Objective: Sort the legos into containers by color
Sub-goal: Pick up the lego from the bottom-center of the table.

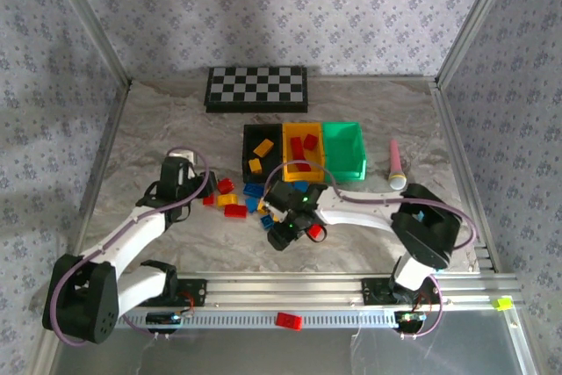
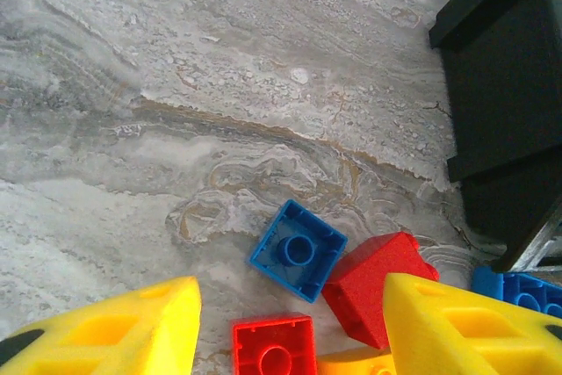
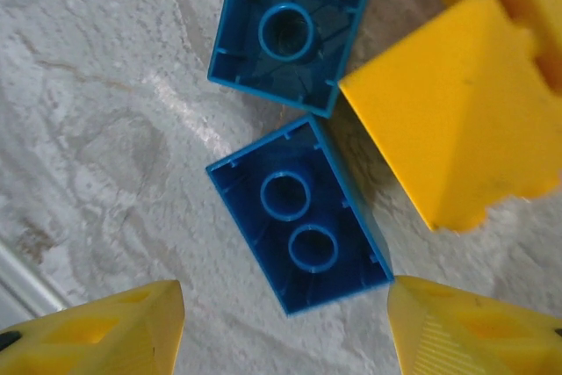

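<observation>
Grey marble-patterned counter (image 1: 176, 120) forms the work surface, enclosed by patterned walls and aluminium framing. At its far edge you will find a black-and-white checkered board (image 1: 256, 88).

1. Bins. Locate three open-top rectangular plastic bins touching in a row near the middle: black bin (image 1: 247, 154), yellow bin (image 1: 303, 126), green bin (image 1: 342, 142). The black bin holds two yellow bricks; the yellow bin holds several red bricks. A pink cylinder (image 1: 396, 164) with a pale tip lies just right of the green bin.

2. Loose bricks. A cluster of red, yellow and blue studded plastic bricks (image 1: 237, 201) lies on the counter just in front of the black bin, between the two arms. One red brick (image 1: 288, 320) sits apart on the aluminium rail at the near edge.

3. Left pincer (image 2: 290, 305). Its yellow fingers stand apart and grip nothing. Below it you see a small red brick (image 2: 274, 347), a square blue brick (image 2: 297, 249) hollow side up, and a tilted red brick (image 2: 373, 285) touching that blue one. The black bin stands at upper right.

4. Right pincer (image 3: 285, 296). Its yellow fingers stand wide and hold nothing. It hangs over an oblong blue brick (image 3: 299, 217), hollow side up with two sockets; neither finger touches it. A second square blue brick (image 3: 290, 32) and a yellow brick (image 3: 448, 138) lie just beside.
</observation>
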You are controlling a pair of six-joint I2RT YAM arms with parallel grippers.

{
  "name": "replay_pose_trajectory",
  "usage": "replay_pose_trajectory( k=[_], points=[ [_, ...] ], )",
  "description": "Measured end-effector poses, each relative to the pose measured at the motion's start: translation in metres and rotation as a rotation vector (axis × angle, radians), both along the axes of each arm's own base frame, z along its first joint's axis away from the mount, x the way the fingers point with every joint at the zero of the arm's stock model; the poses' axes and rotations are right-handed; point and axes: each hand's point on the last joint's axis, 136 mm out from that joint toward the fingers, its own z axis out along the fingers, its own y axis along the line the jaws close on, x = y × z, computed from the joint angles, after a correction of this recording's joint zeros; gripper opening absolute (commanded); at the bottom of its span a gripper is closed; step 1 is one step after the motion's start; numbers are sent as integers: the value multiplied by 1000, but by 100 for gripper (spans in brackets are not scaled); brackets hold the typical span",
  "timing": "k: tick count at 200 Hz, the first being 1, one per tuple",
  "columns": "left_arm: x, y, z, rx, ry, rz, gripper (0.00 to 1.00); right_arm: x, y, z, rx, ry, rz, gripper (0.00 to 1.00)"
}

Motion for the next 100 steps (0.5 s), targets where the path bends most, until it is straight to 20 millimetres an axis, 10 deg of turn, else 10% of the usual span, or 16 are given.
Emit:
replay_pose_trajectory(
  k=[100],
  points=[
    [1, 1, 11, -3, -38, 3, 57, 13, 7, -12, -66, -59, -1, 32]
  ],
)
